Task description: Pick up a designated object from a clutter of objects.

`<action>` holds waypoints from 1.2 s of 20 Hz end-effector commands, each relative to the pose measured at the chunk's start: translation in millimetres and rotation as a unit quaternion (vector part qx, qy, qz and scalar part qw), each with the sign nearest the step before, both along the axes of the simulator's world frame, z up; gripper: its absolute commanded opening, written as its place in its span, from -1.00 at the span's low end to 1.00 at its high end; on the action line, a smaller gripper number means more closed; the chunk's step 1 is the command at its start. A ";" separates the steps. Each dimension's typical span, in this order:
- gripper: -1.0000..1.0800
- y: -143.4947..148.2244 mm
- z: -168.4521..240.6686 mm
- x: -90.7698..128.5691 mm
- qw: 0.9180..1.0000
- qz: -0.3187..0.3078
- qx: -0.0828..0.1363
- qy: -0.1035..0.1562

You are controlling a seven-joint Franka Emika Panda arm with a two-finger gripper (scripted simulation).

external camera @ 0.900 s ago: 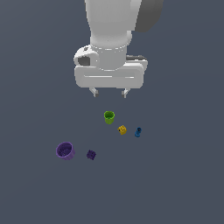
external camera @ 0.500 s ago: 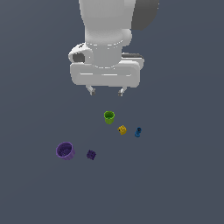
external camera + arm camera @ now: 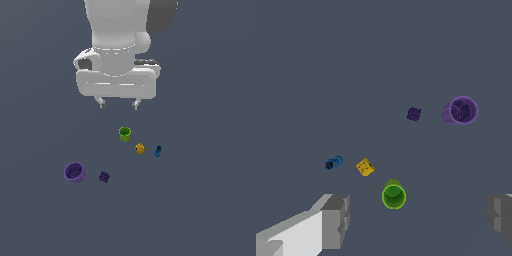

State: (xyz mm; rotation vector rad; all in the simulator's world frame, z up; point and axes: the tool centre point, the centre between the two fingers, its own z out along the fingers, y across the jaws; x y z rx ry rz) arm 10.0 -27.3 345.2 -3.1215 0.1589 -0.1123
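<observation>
The lime-green cup (image 3: pixel 124 133) stands upright on the grey floor, hollow top up, also seen in the wrist view (image 3: pixel 393 195). My gripper (image 3: pixel 118 104) hangs open well above it, slightly toward the exterior view's left, with nothing between its fingers. In the wrist view the two grey fingertips (image 3: pixel 335 220) flank the green cup with wide gaps on both sides. The rest of the clutter lies around: a yellow block (image 3: pixel 139 148), a blue piece (image 3: pixel 157 150), a dark purple block (image 3: pixel 104 176) and a larger purple cup (image 3: pixel 75 172).
The yellow block (image 3: pixel 365 167) and blue piece (image 3: pixel 333 162) sit closest to the green cup. The purple cup (image 3: pixel 460 111) and dark purple block (image 3: pixel 414 114) lie farther off. The floor is plain dark grey all around.
The arm and gripper have shifted toward the exterior view's left and slightly up. The fingers stay open. None of the objects have moved.
</observation>
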 end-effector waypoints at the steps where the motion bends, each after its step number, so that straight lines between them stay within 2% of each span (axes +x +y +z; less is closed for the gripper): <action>1: 0.92 -0.2 -3.9 -0.4 1.000 0.007 -0.001 0.001; 9: 0.92 -0.9 -30.8 -3.8 0.998 0.058 -0.008 0.004; 14: 0.92 -1.4 -57.8 -9.0 0.994 0.111 -0.013 0.007; 19: 0.92 -1.6 -90.4 -17.7 0.984 0.177 -0.019 0.012; 24: 0.92 -1.1 -122.1 -29.1 0.969 0.243 -0.024 0.016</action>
